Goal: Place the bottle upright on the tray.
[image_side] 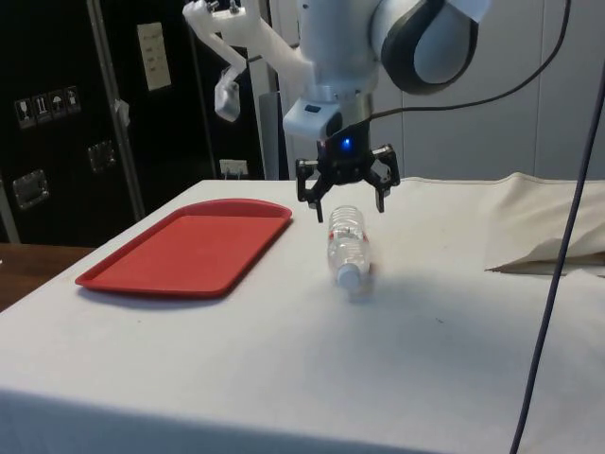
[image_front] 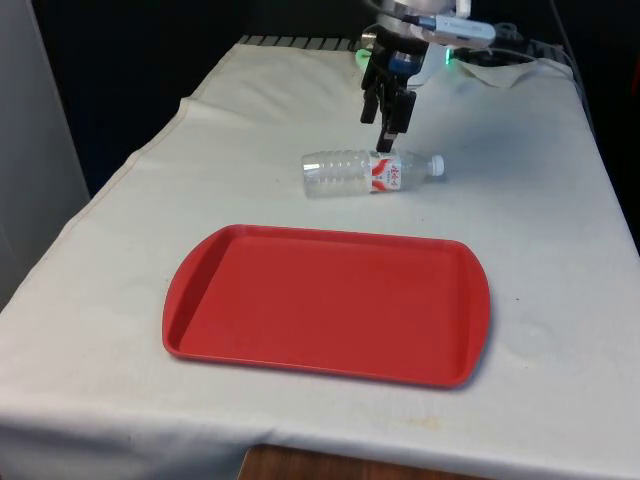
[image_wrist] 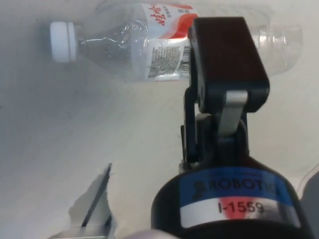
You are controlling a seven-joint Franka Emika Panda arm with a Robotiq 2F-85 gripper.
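Bottle (image_front: 370, 172) lies on its side on the bench (image_front: 540, 200), upper centre of the front view, white cap toward that view's right, clear body w/ red-and-white label at mid-length. It's on the cloth just beyond the far rim of the red tray (image_front: 325, 305), not touching it. Tray sits flat in centre frame, nothing on it, so the target spot is free.

Gripper (image_side: 349, 210) hangs just above the bottle, not touching; in the side view it's centre frame, fingers spread wide, one on each side of the bottle's width. That spread fits a grasp across the body, probably near the label, where the barrel is widest and stiffest. In the wrist view one black finger (image_wrist: 227, 64) overlaps the label area.

Judgement: approach stage, nothing grasped yet. Bottle looks empty, thin plastic, so likely light, may roll or squash under a hard squeeze. Since it lies flat, it won't need a turn to vertical before set-down on the tray.
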